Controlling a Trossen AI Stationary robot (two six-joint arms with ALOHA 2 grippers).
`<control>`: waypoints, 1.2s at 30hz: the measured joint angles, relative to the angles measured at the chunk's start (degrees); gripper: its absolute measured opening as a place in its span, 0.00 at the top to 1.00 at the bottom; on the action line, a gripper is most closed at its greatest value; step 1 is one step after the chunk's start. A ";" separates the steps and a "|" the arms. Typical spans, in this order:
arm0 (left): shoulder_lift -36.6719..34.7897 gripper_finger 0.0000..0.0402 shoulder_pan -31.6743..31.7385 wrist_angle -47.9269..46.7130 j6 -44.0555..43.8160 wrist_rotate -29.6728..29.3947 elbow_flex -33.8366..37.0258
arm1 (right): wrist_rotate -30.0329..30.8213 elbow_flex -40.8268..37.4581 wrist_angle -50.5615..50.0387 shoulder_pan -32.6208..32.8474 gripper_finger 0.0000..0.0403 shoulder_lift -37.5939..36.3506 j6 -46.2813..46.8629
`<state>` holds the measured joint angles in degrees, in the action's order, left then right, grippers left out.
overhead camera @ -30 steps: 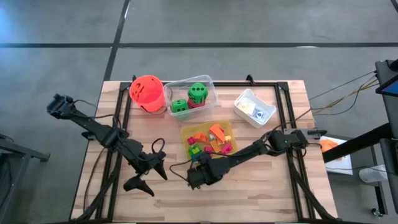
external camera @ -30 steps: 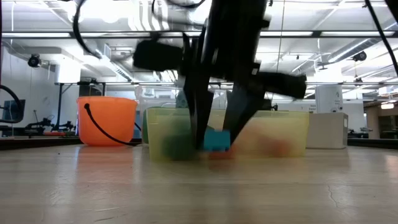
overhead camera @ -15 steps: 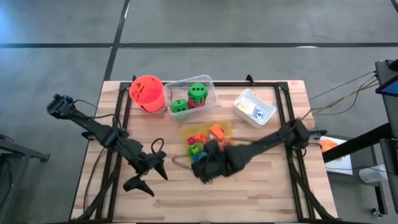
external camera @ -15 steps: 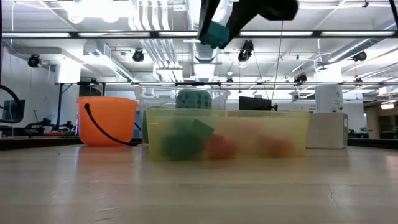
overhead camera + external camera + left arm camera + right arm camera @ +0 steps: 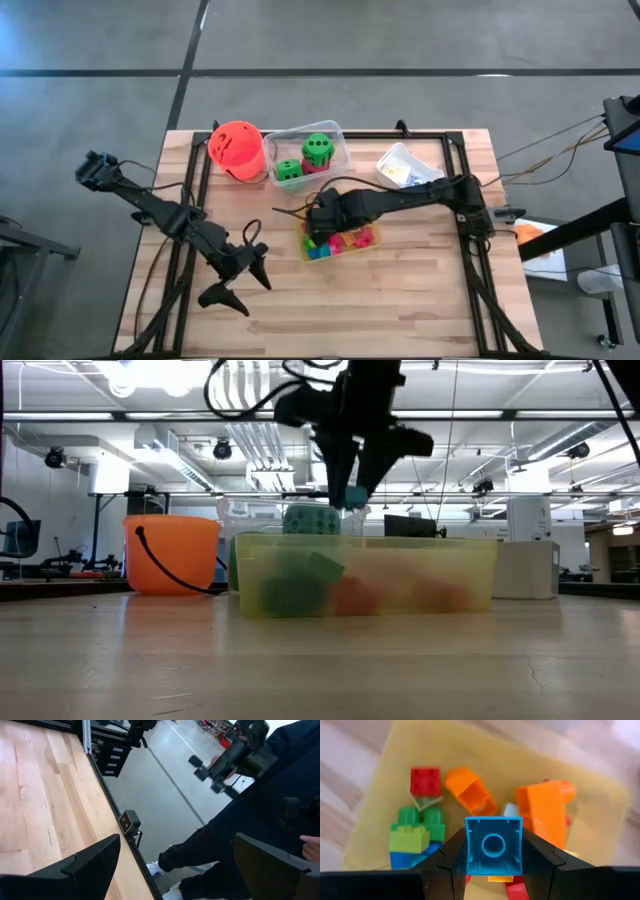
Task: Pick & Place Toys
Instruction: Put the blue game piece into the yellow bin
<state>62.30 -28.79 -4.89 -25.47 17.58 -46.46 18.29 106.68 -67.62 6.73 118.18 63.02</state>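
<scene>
Right claw [image 5: 493,851], clamping a blue block [image 5: 493,846], had swung up from the bench over the yellow tray [image 5: 362,245], ready to drop it in.

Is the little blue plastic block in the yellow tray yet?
Not yet. The small blue plastic block is pinched in the right gripper, above the see-through yellow tray of blocks.

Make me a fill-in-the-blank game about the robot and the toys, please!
1. The right claw holds a ____ block.
2. That block hangs above the ____ tray of blocks.
3. Two green dice sit in the ____ tray.
4. The bucket beside that tray is ____.

Missing words: blue; yellow; clear; orange
</scene>
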 joint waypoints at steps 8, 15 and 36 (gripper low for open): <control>0.00 0.07 -0.27 0.61 -0.52 0.02 0.00 | -7.61 -9.69 12.35 -0.62 0.68 1.46 -4.55; 0.00 0.07 -0.27 0.92 -0.13 0.03 0.00 | -11.05 -15.14 17.71 -0.65 0.68 1.33 -4.34; 0.04 0.07 -0.29 0.83 0.57 0.04 0.00 | -12.22 -15.36 18.03 -1.02 0.60 1.22 -6.07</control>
<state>62.35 -29.08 -4.05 -24.91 17.63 -46.46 6.07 91.33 -49.60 5.72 119.39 56.95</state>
